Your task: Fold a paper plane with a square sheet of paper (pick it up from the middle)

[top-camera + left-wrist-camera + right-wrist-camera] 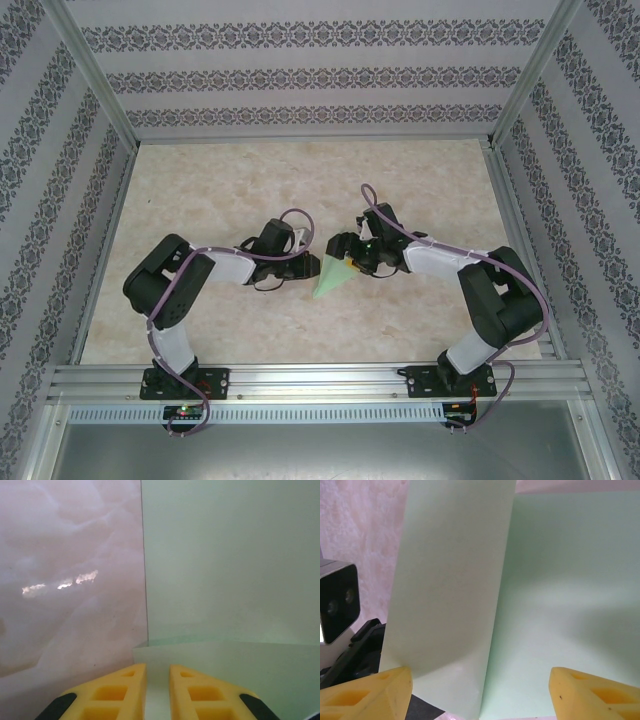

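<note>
Patterned wallpaper walls (300,75) enclose a pale, marble-look table (200,180) inside a metal frame (95,75). From the left, the left gripper (308,258) reaches in toward the centre. Its yellow jaws are slightly apart over the paper plane (331,279). That pale green paper lies at the middle of the table, between the two grippers, folded to a point that aims at the near edge. On the right, the right gripper (350,256) has its jaws spread wide apart, released. An upright flap of the paper stands between them.
</note>
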